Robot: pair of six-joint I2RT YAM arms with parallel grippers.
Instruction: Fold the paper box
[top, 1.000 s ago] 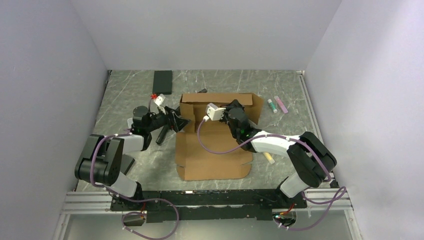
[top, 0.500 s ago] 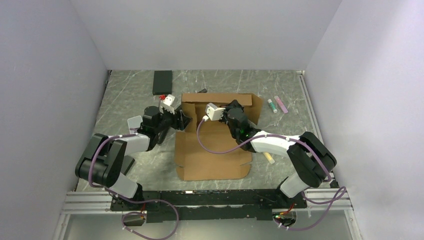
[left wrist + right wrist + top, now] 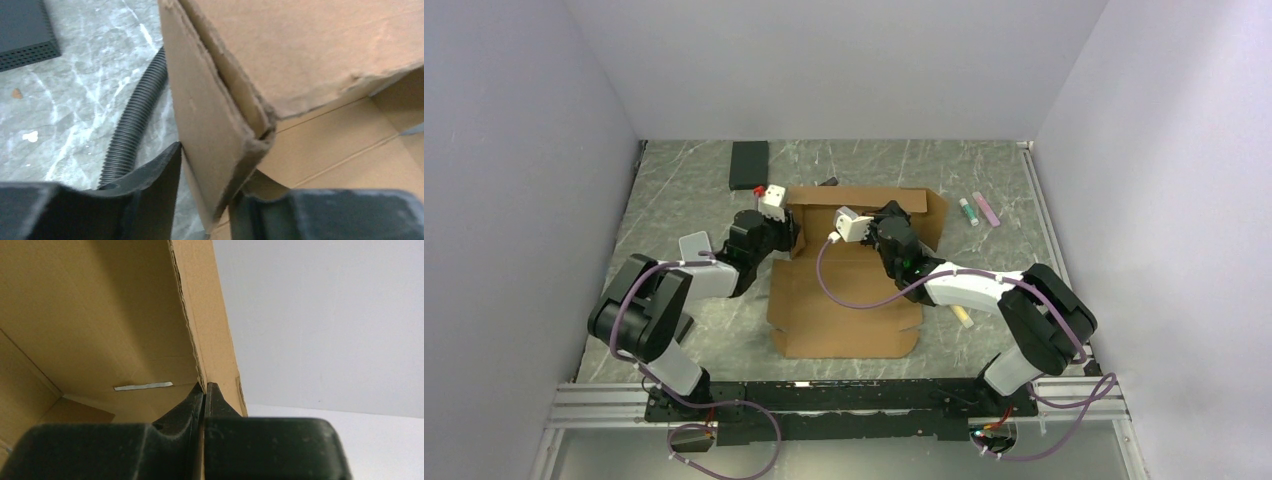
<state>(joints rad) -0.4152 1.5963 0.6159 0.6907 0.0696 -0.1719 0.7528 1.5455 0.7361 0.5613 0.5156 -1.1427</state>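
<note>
Paper box [image 3: 844, 310] at the centre of the table [image 3: 674, 190], part-formed: base panel flat, rear wall raised, front flaps lying open toward the arms.

The left gripper [image 3: 786, 228] is at the box's left rear corner. In the left wrist view its fingers [image 3: 150, 190] stand on either side of a doubled side flap, each against the cardboard. The hold looks shallow and sits near a frayed edge.

The right gripper [image 3: 886, 212] is at the rear wall. In the right wrist view its fingers [image 3: 180, 410] are pressed together on the thin upright edge of that wall.

A ribbed hose [image 3: 132, 125] lies just beside the gripped flap, and a black block [image 3: 749, 163] sits well apart at the rear.

Likely hazards:
- The shallow left hold may slip off as the flap is turned, letting it spring back.
- Nothing pins the base, so the box may slide or lift on the smooth table.
- If the two arms pull against each other, the corner may tear or crease away from its score line.
- The outer left finger may snag the hose.
</note>
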